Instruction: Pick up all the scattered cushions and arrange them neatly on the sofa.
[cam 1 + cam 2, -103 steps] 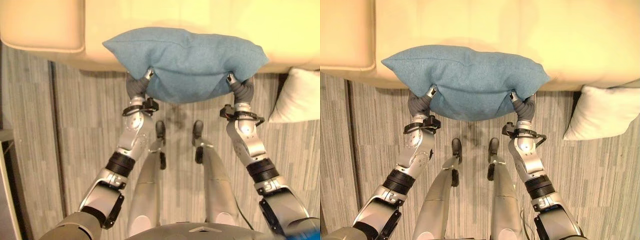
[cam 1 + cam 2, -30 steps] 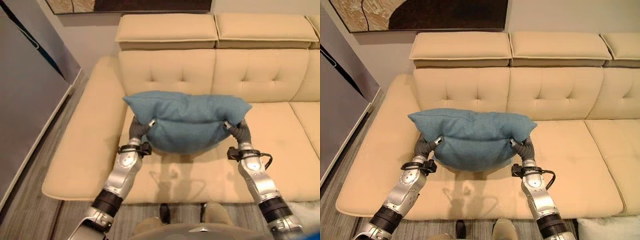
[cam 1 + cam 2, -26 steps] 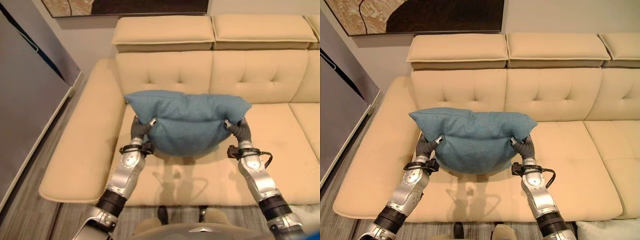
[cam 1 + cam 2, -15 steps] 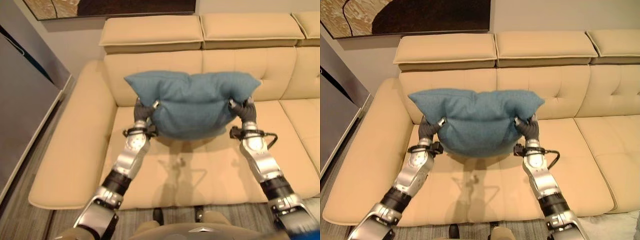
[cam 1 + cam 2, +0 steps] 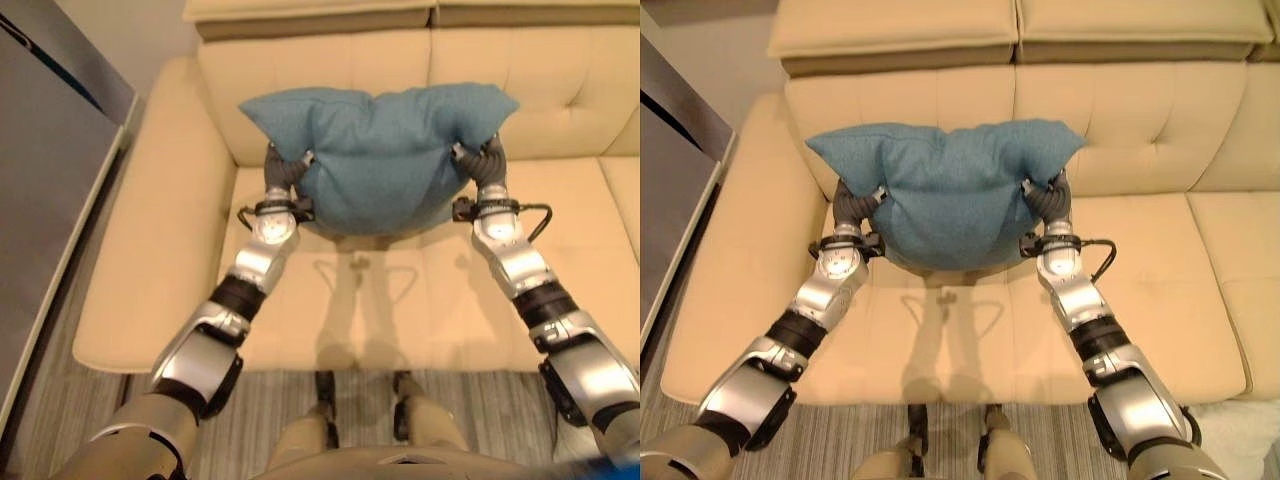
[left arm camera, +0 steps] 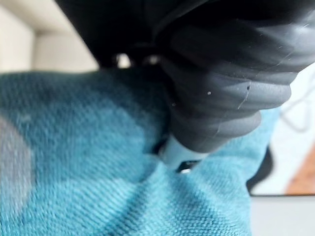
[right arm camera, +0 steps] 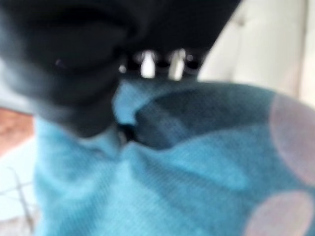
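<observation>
Where both hands grip it, blue cushion (image 5: 385, 150) puckered, sagging

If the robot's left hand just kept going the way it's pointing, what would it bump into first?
Probably the sofa's tufted backrest. The left hand grips the blue cushion and points toward it over the seat, though the depth between them is hard to judge.
</observation>
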You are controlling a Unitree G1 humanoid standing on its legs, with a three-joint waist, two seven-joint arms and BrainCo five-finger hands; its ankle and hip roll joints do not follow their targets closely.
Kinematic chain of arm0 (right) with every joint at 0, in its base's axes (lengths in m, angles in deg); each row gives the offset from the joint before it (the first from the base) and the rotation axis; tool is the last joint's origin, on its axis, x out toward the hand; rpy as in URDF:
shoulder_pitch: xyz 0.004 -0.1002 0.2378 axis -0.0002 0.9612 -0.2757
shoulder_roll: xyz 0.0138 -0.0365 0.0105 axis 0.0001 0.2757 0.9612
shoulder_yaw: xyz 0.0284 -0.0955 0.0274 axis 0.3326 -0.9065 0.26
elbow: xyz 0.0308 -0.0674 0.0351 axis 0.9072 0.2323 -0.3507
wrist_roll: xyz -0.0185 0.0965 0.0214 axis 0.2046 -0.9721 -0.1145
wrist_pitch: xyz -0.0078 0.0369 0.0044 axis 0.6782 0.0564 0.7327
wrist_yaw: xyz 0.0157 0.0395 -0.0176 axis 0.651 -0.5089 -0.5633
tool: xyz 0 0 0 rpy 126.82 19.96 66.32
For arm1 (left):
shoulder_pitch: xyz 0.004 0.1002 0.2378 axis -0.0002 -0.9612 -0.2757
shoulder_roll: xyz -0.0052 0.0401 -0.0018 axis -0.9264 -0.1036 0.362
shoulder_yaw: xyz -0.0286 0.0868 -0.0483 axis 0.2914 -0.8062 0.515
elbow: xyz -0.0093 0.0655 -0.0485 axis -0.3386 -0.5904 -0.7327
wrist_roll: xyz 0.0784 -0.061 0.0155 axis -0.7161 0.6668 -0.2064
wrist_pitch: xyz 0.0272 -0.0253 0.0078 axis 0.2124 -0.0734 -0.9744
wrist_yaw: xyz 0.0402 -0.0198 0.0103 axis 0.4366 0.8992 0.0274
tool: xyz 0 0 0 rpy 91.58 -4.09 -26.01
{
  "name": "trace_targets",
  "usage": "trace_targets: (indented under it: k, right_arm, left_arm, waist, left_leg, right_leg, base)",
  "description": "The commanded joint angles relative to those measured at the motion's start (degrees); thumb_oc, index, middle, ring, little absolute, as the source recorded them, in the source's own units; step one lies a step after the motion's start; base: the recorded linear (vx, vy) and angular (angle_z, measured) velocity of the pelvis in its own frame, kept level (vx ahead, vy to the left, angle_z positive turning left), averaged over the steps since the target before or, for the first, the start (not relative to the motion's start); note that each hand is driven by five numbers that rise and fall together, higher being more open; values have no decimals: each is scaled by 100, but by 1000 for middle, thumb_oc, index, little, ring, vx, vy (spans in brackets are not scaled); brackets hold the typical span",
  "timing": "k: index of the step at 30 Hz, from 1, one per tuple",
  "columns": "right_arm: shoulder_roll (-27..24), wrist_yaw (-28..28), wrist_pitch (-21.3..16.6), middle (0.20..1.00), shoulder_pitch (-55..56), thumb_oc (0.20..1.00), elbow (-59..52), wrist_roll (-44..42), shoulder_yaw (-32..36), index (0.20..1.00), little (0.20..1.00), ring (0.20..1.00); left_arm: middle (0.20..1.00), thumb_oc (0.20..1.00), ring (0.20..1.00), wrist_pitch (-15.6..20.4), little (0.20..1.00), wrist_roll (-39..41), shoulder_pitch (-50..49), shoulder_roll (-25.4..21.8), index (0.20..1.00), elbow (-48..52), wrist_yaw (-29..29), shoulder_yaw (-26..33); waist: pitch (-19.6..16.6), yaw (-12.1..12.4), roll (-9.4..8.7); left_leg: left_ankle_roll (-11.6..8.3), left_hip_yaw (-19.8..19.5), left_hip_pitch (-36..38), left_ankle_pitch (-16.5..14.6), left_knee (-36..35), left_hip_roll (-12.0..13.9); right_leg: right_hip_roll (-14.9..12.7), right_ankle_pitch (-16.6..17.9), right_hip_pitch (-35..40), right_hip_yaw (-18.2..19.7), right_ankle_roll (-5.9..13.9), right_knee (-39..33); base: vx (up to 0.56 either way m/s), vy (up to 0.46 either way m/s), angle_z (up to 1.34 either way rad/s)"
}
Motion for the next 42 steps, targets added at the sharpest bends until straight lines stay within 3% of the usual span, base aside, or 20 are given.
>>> trace_targets:
  k: [1, 13, 14, 15, 16, 21, 23, 26, 29, 31, 32, 34, 36, 42]
  right_arm:
    - [27, 14, -536, 200, -1112, 200, -260, -48, -72, 200, 200, 200]
    - [-110, -68, -564, 200, -2056, 200, 577, -20, -365, 200, 200, 200]
    - [-170, -157, -507, 329, -2359, 329, 875, 56, -513, 329, 329, 329]
    - [-170, -156, -511, 454, -2372, 454, 884, 53, -516, 454, 454, 454]
    - [-209, -270, -441, 1000, -2630, 1000, 1149, 123, -623, 1000, 1000, 1000]
    - [-509, -360, -233, 1000, -2915, 1000, 1479, 217, -754, 1000, 1000, 1000]
    - [-874, -206, -112, 1000, -2905, 1000, 1721, 270, -901, 1000, 1000, 1000]
    - [-1129, -109, -93, 1000, -2818, 1000, 1957, 238, -903, 1000, 1000, 1000]
    - [-1819, 40, -32, 1000, -2321, 1000, 2258, 180, -684, 1000, 1000, 1000]
    - [-1952, 67, -26, 1000, -2112, 1000, 2257, 199, -591, 1000, 1000, 1000]
    - [-2173, 139, -30, 1000, -1641, 1000, 2154, 216, -318, 1000, 1000, 1000]
    - [-2237, 185, -41, 1000, -1308, 1000, 2056, 222, -131, 1000, 1000, 1000]
    - [-2299, 271, -40, 1000, -371, 1000, 1606, 359, 379, 1000, 1000, 1000]
    - [-1902, 746, -87, 1000, 2393, 1000, 295, 942, 1646, 1000, 1000, 1000]
  left_arm:
    - [200, 200, 200, 648, 200, -58, 1248, -178, 200, 36, 202, -331]
    - [200, 200, 200, 644, 200, -80, 2077, -423, 200, -802, 283, -515]
    - [526, 526, 526, 552, 526, -177, 2395, -511, 526, -1159, 287, -653]
    - [1000, 1000, 1000, 555, 1000, -175, 2407, -512, 1000, -1168, 290, -652]
    - [1000, 1000, 1000, 439, 1000, -304, 2723, -572, 1000, -1509, 218, -732]
    - [1000, 1000, 1000, 340, 1000, -378, 3064, -822, 1000, -1678, 173, -763]
    - [1000, 1000, 1000, 336, 1000, -444, 3096, -1302, 1000, -1668, 321, -840]
    - [1000, 1000, 1000, 312, 1000, -443, 3057, -1581, 1000, -1824, 369, -784]
    - [1000, 1000, 1000, 267, 1000, -332, 2553, -2062, 1000, -1988, 465, -367]
    - [1000, 1000, 1000, 267, 1000, -316, 2367, -2157, 1000, -1990, 508, -264]
    - [1000, 1000, 1000, 278, 1000, -286, 1923, -2340, 1000, -1890, 592, -4]
    - [1000, 1000, 1000, 287, 1000, -298, 1593, -2384, 1000, -1741, 633, 173]
    - [1000, 1000, 1000, 307, 1000, -322, 655, -2348, 1000, -1144, 701, 641]
    - [1000, 1000, 1000, 282, 1000, -478, -2375, -1676, 1000, 460, 1391, 1546]
  waist:
    - [123, 59, -209]
    - [214, 25, -203]
    - [176, 10, -194]
    - [181, 9, -193]
    - [178, 1, -184]
    - [223, 6, -146]
    - [183, 21, -129]
    - [144, 23, -110]
    - [47, 21, -63]
    - [23, 20, -57]
    - [-25, 8, -54]
    - [-45, 10, -56]
    - [-96, 1, -64]
    - [-193, -21, -123]
  left_leg:
    - [-109, 49, -371, 25, 276, -84]
    - [-195, -80, -1202, 267, 195, -57]
    - [-224, -110, -1230, 342, 27, -42]
    - [-224, -110, -1231, 346, 23, -42]
    - [-245, -124, -1257, 377, -34, -42]
    - [-264, -177, -1277, 407, -99, -43]
    - [-261, -170, -1227, 380, -118, -65]
    - [-256, -165, -1164, 353, -118, -70]
    - [-251, -143, -983, 299, -118, -87]
    - [-252, -137, -916, 278, -118, -89]
    - [-249, -123, -800, 232, -118, -93]
    - [-243, -117, -731, 206, -118, -89]
    - [-228, -77, -551, 144, -108, -92]
    - [-198, -19, 244, -22, -114, -33]
  right_leg:
    - [-192, -381, 110, 20, 591, 561]
    - [-194, -242, -784, 19, 612, 594]
    - [-171, -220, -868, 18, 635, 544]
    - [-171, -219, -870, 17, 634, 544]
    - [-147, -187, -909, 21, 647, 508]
    - [-111, -136, -922, -4, 663, 415]
    - [-86, -128, -866, 14, 669, 338]
    - [-85, -134, -823, 14, 664, 329]
    - [-81, -188, -677, 28, 636, 346]
    - [-77, -203, -614, 27, 629, 346]
    - [-75, -235, -500, 24, 615, 336]
    - [-75, -254, -426, 22, 608, 331]
    - [-71, -311, -244, 21, 595, 328]
    - [-98, -516, 562, 5, 563, 364]
  base:
    - [0, 0, 0]
    - [-9, -18, 3]
    - [25, -23, 3]
    - [30, -37, 1]
    - [0, 0, 0]
    - [0, 0, 0]
    - [42, -5, -1]
    - [38, 2, -4]
    - [47, 15, -4]
    - [49, 7, -2]
    - [39, 2, -4]
    - [56, 2, -8]
    - [77, -4, -2]
    - [114, -25, -4]
